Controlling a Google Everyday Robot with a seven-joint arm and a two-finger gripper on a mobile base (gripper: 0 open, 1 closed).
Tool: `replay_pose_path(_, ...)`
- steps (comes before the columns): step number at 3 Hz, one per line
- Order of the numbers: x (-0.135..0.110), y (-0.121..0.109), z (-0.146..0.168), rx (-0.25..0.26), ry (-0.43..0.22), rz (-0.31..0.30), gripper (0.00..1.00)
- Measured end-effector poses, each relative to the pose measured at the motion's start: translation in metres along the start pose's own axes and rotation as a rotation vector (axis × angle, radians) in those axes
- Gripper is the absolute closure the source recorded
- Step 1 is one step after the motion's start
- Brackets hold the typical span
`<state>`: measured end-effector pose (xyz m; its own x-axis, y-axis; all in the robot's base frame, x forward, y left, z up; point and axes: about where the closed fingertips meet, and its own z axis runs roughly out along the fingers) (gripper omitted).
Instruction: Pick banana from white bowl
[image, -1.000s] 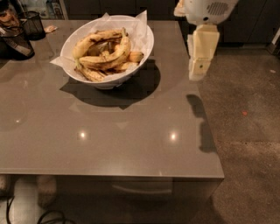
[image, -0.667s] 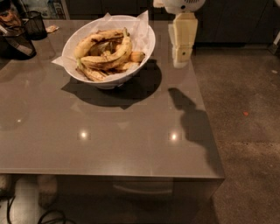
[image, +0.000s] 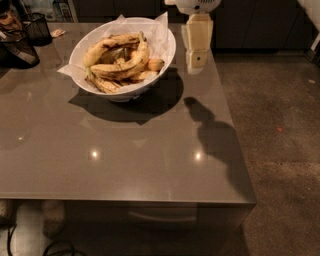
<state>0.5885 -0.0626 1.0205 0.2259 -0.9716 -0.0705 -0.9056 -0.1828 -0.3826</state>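
Observation:
The white bowl (image: 167, 47) stands on the far part of the grey table (image: 125, 150). It is lined with white paper whose corners stick out. Several overripe bananas are piled in it. The long, curved, brown-speckled banana (image: 122, 70) lies across the top of the pile. A short orange-yellow piece (image: 155, 64) lies at the pile's right. My gripper (image: 198, 50) hangs point-down just right of the bowl's rim, above the table's far right edge. It is empty and touches neither the bowl nor the fruit.
Black mesh baskets (image: 20, 42) stand at the far left of the table. The table's right edge runs close under the gripper, with bare floor (image: 280, 130) beyond. Dark cabinets line the back. Cables lie on the floor at the lower left.
My gripper has moved left, from over the floor right of the table to just beside the bowl's right rim. The bowl and bananas have not moved.

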Motion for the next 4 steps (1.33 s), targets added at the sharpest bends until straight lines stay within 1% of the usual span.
replay_pose_path(1, -0.012, -0.020, 0.027, -0.036, -0.017, -0.033, 0.00)
replay_pose_path(2, -0.021, -0.037, 0.053, -0.078, -0.048, -0.036, 0.00)
replay_pose_path(3, -0.032, -0.052, 0.069, -0.098, -0.074, -0.047, 0.00)
replay_pose_path(4, -0.044, -0.067, 0.079, -0.097, -0.093, -0.059, 0.18)
